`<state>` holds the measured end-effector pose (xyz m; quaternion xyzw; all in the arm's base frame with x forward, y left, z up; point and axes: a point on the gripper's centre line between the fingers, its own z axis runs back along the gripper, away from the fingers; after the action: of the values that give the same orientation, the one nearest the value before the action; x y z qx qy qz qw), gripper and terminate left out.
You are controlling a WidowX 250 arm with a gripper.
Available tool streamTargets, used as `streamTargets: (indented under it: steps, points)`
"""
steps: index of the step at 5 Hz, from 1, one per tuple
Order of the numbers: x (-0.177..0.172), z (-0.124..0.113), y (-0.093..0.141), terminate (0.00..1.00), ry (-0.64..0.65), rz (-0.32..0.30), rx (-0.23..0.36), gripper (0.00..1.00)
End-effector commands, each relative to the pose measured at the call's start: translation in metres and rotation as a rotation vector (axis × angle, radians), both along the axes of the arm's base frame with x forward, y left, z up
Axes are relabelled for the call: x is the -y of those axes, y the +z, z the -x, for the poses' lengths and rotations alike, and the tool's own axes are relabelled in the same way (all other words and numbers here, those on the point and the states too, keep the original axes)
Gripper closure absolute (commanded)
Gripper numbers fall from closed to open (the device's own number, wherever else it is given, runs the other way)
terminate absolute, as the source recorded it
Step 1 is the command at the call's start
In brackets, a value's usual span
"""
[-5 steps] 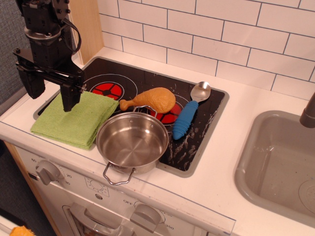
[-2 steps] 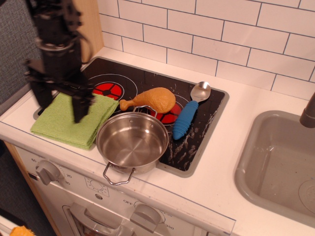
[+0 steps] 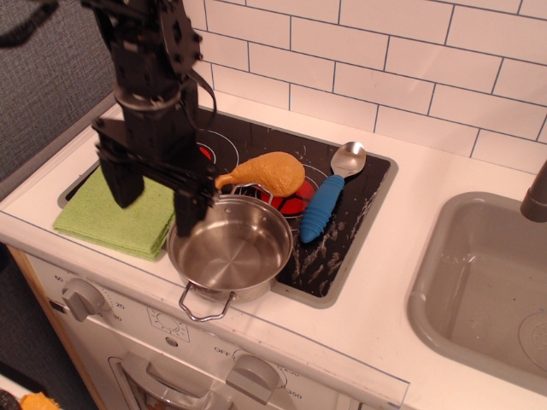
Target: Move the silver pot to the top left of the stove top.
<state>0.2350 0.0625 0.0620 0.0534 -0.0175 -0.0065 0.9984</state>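
The shallow round shiny stainless-steel pot (image 3: 229, 248) sits upright at the front edge of the black glossy rectangular stove top (image 3: 256, 184), roughly mid-way along that edge, its open mouth facing up and its bowl empty. One thin wire loop handle (image 3: 205, 303) sticks out toward the front, over the stove top's grey rim and onto the white counter (image 3: 444, 184); the line through the pot's handles therefore runs front to back, tilted a little to the left at the near end. The second handle sticks out past the pot's far rim. Just behind the pot lies an orange plastic chicken leg (image 3: 265, 173), its thin bone end pointing left, close to the pot's back rim. To the right of the pot a silver spoon with a thick blue handle (image 3: 327, 201) lies on the stove top, bowl toward the tiled wall. Left of the pot a folded green cloth (image 3: 115, 213) covers the stove top's front left corner. The black claw (image 3: 158, 192) hangs over the boundary between the cloth and the pot, its fingers (image 3: 190, 209) spread wide apart and holding nothing; the right-hand finger hangs at the pot's left rim, though whether it touches cannot be told. A grey sink basin (image 3: 479, 273) is set in the counter well to the right of the stove top.
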Motion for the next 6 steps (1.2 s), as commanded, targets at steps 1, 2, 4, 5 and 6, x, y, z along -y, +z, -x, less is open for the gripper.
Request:
streamTargets:
  steps: [1,2,4,5,6]
  points:
    - [-0.011,-0.007,-0.047,0.0,0.076,0.076,-0.091,0.0]
    - [-0.012,-0.006,-0.061,0.0,0.093,0.107,-0.094,0.0]
    - [-0.004,-0.004,-0.054,0.0,0.069,0.074,-0.077,1.0]
    - [-0.001,-0.004,-0.054,0.0,0.071,0.069,-0.078,1.0]
    - [0.003,-0.004,-0.041,0.0,0.077,0.051,-0.057,1.0]
